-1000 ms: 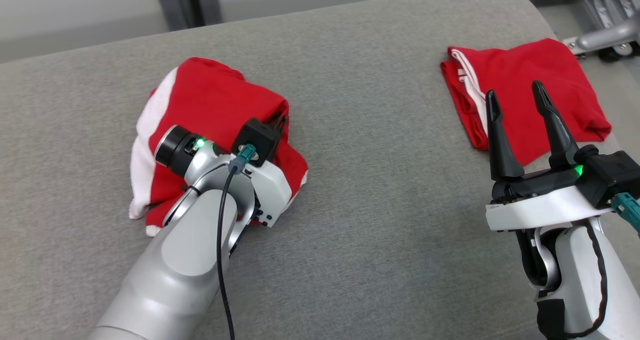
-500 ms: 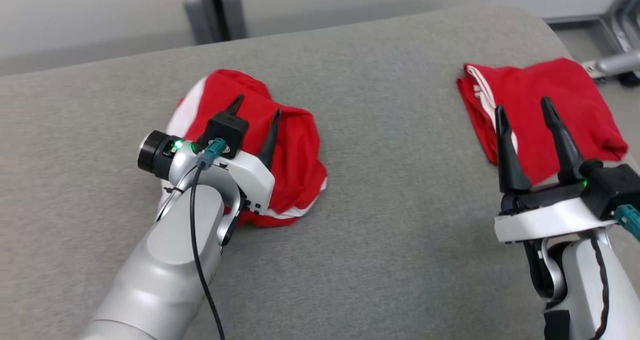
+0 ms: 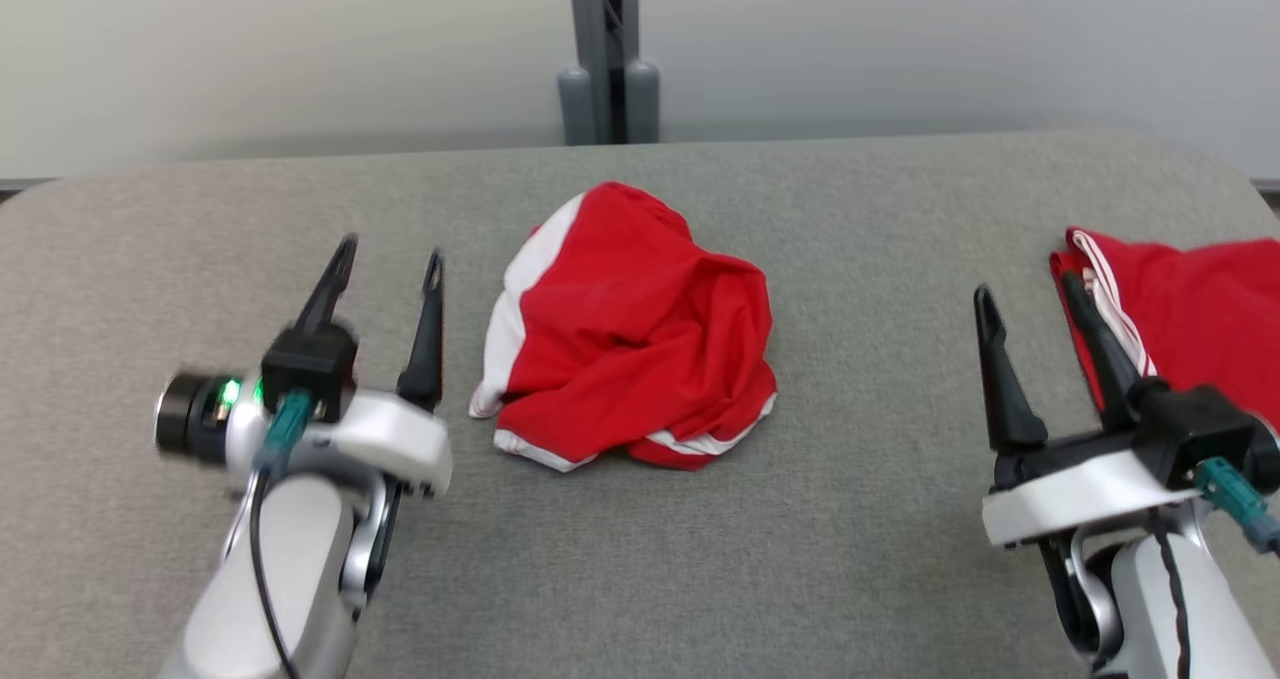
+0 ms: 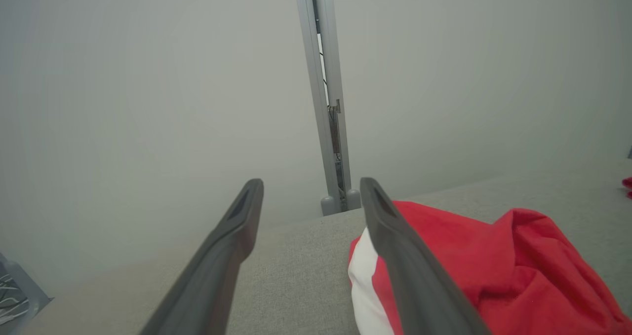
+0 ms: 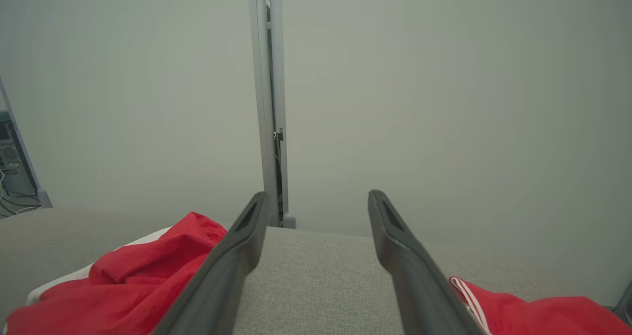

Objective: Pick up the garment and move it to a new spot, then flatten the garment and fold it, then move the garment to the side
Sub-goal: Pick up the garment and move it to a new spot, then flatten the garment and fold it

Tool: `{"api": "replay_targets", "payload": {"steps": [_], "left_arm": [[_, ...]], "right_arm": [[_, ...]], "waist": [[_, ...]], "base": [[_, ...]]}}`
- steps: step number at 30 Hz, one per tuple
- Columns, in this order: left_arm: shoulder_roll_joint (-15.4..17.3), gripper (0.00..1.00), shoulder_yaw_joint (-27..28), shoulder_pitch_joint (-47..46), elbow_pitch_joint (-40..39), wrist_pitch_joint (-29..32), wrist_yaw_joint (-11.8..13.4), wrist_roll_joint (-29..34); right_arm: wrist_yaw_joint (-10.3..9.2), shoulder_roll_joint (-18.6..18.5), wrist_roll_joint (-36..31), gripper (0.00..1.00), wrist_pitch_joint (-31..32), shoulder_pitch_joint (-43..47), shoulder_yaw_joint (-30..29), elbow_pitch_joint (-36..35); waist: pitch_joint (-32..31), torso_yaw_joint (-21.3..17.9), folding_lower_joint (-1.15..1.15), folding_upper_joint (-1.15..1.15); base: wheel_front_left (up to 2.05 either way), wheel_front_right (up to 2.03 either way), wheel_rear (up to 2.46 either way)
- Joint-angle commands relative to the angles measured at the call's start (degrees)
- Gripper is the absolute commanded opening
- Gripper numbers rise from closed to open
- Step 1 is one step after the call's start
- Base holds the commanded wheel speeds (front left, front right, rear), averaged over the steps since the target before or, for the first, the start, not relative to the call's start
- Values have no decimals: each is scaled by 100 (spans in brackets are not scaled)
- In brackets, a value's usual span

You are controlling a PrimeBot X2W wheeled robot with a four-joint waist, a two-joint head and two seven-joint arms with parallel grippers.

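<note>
The left jaws stand wide and empty just left of the garment (image 3: 635,329), which lies crumpled in a heap at the middle of the grey surface (image 3: 860,519). Flattening looks like the step in hand, so they should pinch the white-edged side nearest them, one layer only. The right jaws, equally wide and empty, hang well apart to its right. They should take the opposite red edge, draw outward evenly, and avoid the folded red cloth (image 3: 1200,299) beside them.

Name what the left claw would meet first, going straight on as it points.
Likely nothing on the table: the left claw would pass left of the garment. Beyond the far edge stands the post, though depth is unclear.
</note>
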Motion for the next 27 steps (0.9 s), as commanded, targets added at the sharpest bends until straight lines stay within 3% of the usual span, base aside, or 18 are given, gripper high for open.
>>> {"api": "replay_targets", "payload": {"steps": [1, 5, 11, 18, 27], "left_arm": [[26, 100, 66, 125, -70, -13, 45, 26], [-151, 100, 442, 1023, -425, -14, 202, 106], [-449, 100, 824, 1772, -737, -14, 124, 314], [-617, 100, 924, 1733, -827, -14, -160, 613], [-674, 100, 935, 1500, -571, -15, -224, 885]], "right_arm": [[-1, -53, 3, 100, -10, 117, -2, 33], [0, -59, 33, 100, -10, 282, 65, 200], [0, -57, 51, 100, -10, 444, 40, 341], [0, -58, 150, 100, -10, 356, -10, 571], [0, -152, 731, 100, -10, -333, 308, 2056]], "waist": [[-153, 142, 0, 0], [-307, 282, 0, 0], [-399, 477, 0, 0], [-269, 719, 0, 0], [278, 1118, 0, 0]], "base": [[0, 0, 0], [0, 0, 0], [0, 0, 0], [0, 0, 0], [0, 0, 0]]}}
